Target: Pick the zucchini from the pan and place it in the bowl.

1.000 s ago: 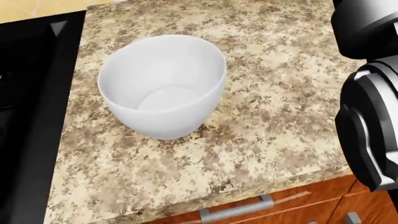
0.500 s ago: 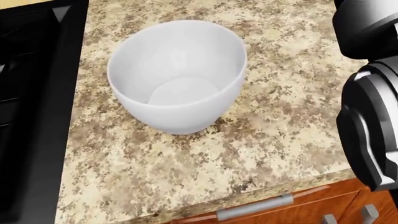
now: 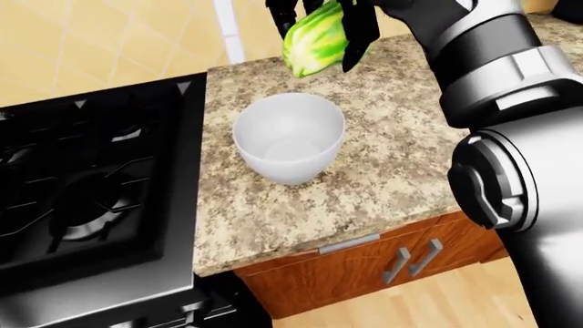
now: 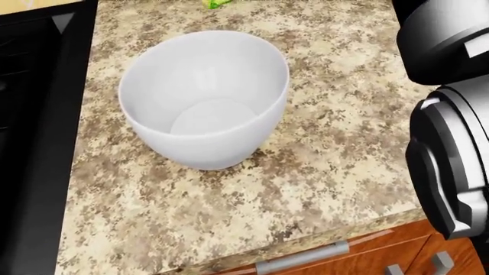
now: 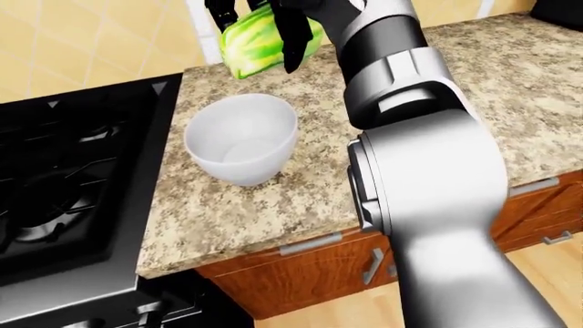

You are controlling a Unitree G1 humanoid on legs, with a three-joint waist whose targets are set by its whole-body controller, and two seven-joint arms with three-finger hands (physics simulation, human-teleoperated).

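Observation:
The light green zucchini (image 3: 314,42) hangs in my right hand (image 3: 320,24), whose black fingers (image 3: 363,34) close round it. It is held above the counter, just past the far rim of the empty white bowl (image 3: 292,167) and a little to its right. In the head view only the zucchini's tip (image 4: 216,3) shows at the top edge, above the bowl (image 4: 200,150). The pan does not show. My left hand is out of view.
A black stove (image 3: 91,178) with grates lies left of the speckled granite counter (image 3: 401,137). My right arm (image 3: 510,137) fills the right side. Wooden cabinet fronts with metal handles (image 3: 350,242) run below the counter edge.
The head view has shifted, so the bowl sits a little lower and further left in it. The zucchini's green tip has come into the top edge.

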